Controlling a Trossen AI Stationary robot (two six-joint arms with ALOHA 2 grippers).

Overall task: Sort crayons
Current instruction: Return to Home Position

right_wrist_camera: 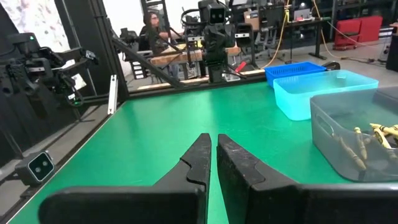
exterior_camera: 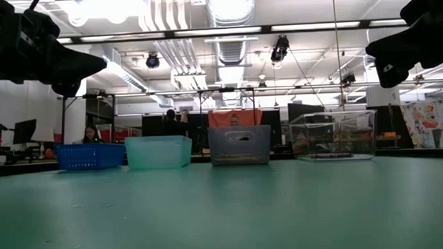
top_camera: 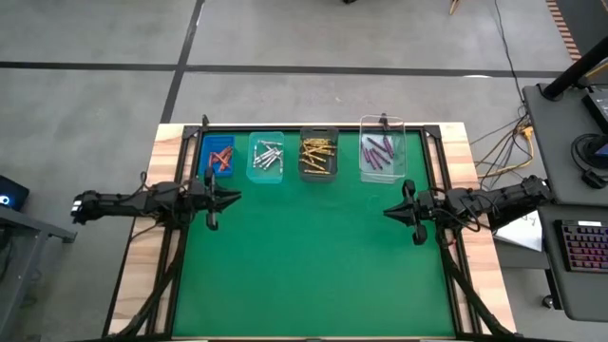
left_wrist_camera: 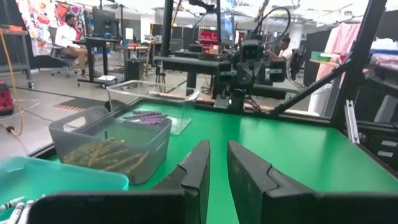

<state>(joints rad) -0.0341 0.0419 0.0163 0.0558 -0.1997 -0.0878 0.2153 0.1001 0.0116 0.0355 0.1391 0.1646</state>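
The crayons lie in four bins in a row along the table's far edge. Red ones [top_camera: 222,158] are in the blue bin [top_camera: 211,142], silver-grey ones [top_camera: 268,155] in the pale teal bin [top_camera: 255,171], gold ones [top_camera: 318,155] in the grey bin [top_camera: 319,131] and purple ones [top_camera: 377,150] in the clear bin [top_camera: 399,142]. My left gripper [top_camera: 237,197] hovers level at the mat's left edge, shut, with only a thin slit between its fingers [left_wrist_camera: 218,146]. My right gripper [top_camera: 387,213] hovers level at the mat's right edge, shut and holding nothing [right_wrist_camera: 214,138]. The two point toward each other.
The green mat [top_camera: 313,266] between the arms and toward the near edge is bare. A dark metal frame [top_camera: 313,125] borders the mat on the wooden table. People sit at desks in the room beyond [left_wrist_camera: 68,31].
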